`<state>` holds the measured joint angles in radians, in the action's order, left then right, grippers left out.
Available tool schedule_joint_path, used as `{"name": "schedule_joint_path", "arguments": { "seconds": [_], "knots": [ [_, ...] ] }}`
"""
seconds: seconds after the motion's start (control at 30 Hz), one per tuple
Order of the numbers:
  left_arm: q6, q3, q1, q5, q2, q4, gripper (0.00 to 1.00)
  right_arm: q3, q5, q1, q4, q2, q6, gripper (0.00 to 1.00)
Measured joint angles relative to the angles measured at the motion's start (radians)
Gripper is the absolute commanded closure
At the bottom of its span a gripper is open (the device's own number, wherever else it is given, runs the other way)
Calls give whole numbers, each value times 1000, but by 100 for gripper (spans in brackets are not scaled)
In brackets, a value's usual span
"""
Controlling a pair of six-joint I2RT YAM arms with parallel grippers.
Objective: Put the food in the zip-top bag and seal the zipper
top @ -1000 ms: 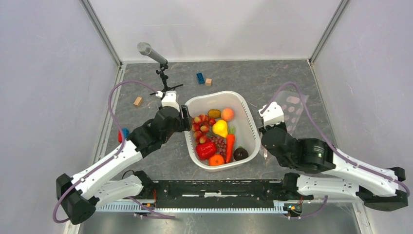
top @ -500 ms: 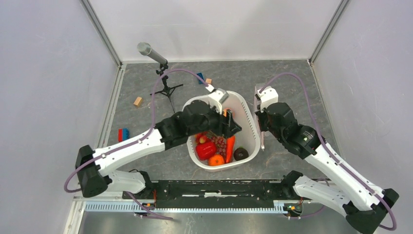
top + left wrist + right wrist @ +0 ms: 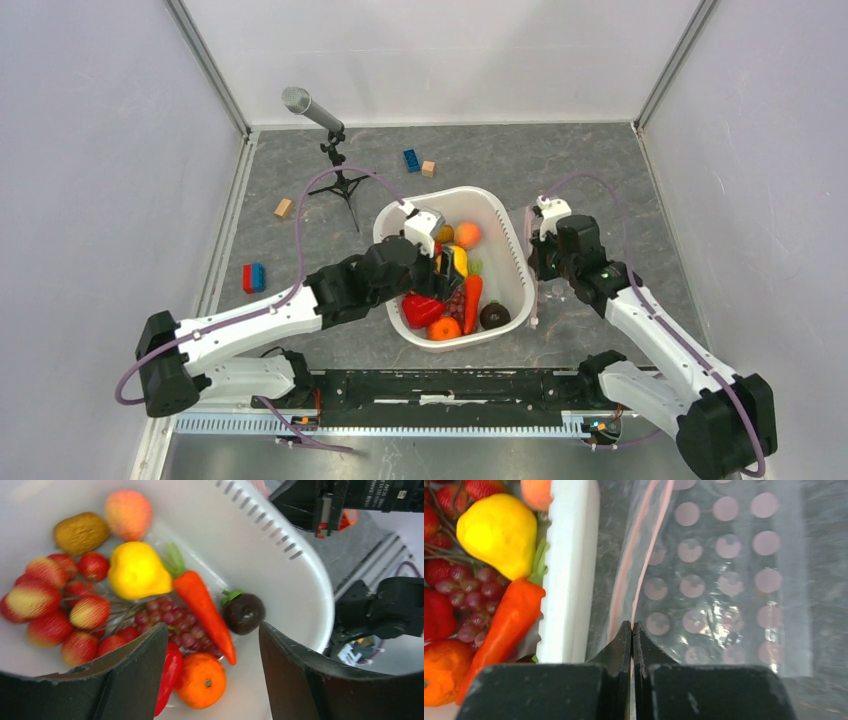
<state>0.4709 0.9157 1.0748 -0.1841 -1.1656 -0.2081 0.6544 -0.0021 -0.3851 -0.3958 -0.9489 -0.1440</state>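
The food [image 3: 135,570] lies heaped in a white basin [image 3: 502,218] in the middle of the table: a carrot [image 3: 205,611], a yellow fruit [image 3: 137,571], grapes [image 3: 172,622], small red apples [image 3: 47,605], an orange [image 3: 201,680] and a red pepper [image 3: 169,672]. None of it is in the bag [image 3: 724,580] yet. The carrot's long axis runs roughly along the basin's length, with its green top next to the yellow fruit and its tip toward the orange. The left gripper [image 3: 211,630] hangs right over this pile with its fingers spread wide and nothing between them; the carrot and grapes sit in the gap below, so the left arm is plainly the nearer one for picking. The bag lies just outside the basin's right wall. Its zipper [image 3: 644,555] runs nearly parallel to that wall and close beside it. The right gripper [image 3: 632,630] has its fingers pressed together on the bag at the zipper edge, pinching the plastic. Whether the mouth is open enough to take food cannot be told from these views. In my judgement, the next move depends on the short sideways hop from basin to bag: each piece must be lifted over the right wall and into the held mouth. A microphone stand [image 3: 340,180] and some blocks [image 3: 411,160] sit well apart at the far side.
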Motion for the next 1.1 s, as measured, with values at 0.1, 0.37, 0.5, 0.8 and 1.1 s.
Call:
{"name": "schedule_joint_path", "arguments": {
  "seconds": [0.1,0.37,0.5,0.8,1.1],
  "knots": [
    [1,-41,0,-52,60,-40,26,-48,-90,3,53,-31,-26,100],
    [1,-43,-2,-167,138,-113,24,-161,-248,-44,312,-32,-214,100],
    [2,-43,-2,-198,155,-146,24,-199,-238,-147,392,-52,-301,100],
    [2,-40,-3,-227,200,-192,22,-157,-187,-346,510,-215,-387,100],
    [-18,9,-5,-109,168,-185,24,-87,68,-282,249,19,-284,100]
  ]
}}
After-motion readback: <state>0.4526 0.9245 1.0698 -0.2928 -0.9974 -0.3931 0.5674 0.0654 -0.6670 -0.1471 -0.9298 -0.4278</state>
